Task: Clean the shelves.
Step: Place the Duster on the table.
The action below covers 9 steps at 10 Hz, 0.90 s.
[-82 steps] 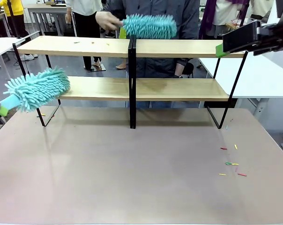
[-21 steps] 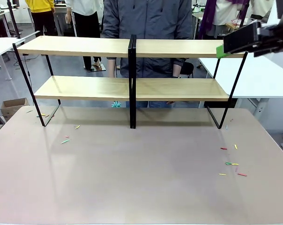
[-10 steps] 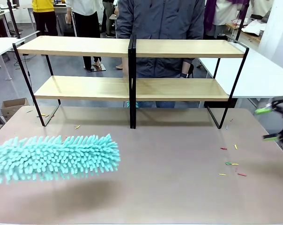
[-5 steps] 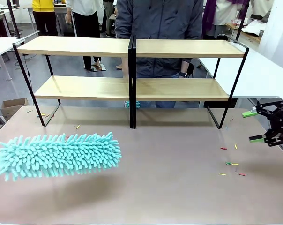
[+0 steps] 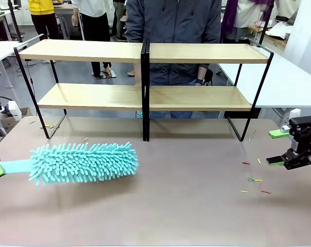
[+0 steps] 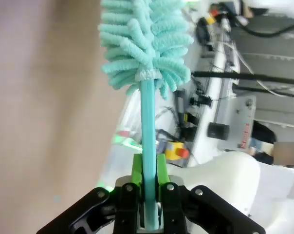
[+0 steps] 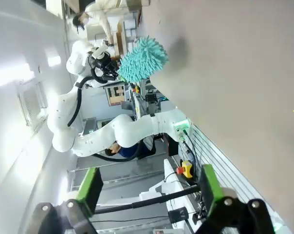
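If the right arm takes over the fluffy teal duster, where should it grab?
Grip the flat teal handle, not the fluffy teal duster head. Only a short bare stretch shows beside the left gripper, already shut on it, so come from above, fingers across the handle's thin sides.

duster handle (image 5: pixel 14 166) cut off left

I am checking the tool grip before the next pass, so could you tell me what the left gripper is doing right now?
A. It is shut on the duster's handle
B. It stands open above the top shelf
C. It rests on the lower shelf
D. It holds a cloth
A: in the left wrist view the left gripper has its green pads clamped on the turquoise duster by its thin handle.
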Tool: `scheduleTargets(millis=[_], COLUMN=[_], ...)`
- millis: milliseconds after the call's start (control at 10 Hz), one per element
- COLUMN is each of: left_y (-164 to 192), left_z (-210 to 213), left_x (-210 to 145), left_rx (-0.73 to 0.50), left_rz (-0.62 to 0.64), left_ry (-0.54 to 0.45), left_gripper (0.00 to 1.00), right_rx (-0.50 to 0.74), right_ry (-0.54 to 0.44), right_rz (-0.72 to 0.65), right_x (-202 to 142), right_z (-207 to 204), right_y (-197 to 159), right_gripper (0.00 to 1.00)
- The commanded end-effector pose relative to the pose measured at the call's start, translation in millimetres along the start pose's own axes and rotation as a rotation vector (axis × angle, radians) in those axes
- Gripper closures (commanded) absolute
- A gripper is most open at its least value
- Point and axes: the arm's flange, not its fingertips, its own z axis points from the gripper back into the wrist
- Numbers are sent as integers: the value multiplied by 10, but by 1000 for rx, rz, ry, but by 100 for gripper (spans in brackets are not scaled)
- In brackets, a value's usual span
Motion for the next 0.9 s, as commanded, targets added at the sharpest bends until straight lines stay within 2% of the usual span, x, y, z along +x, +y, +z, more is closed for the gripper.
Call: scheduleTargets(millis=[0,200,300,400,500,600,700,800], left_y=[97,128,145,132,75,-67,-259,-451], left_z=[57,79,86,144,266,474,651,735], left_x=[14,11,7,-10,-75,-221,-415,-625], left_rx=[91,109,108,122,160,181,155,12], left_rz=[-79,-97,-90,-86,-94,-131,-166,-193], left_ry=[29,90,137,121,38,-105,-316,-512], left_gripper=[87,87,45,27,0,0,0,3], right_rx=[-39,-39,-39,-39,-39,-39,-37,9], right_ry=[-33,-33,-33,-33,-33,-33,-12,-15], right_rz=[-37,-37,-37,-37,-37,-37,-17,15], right_x=[54,54,54,54,54,54,51,-41], right_z=[-26,-26,-26,-26,-26,-26,-16,19], right_y=[104,104,104,104,104,104,35,110], right_gripper=[0,0,0,0,0,0,0,0])
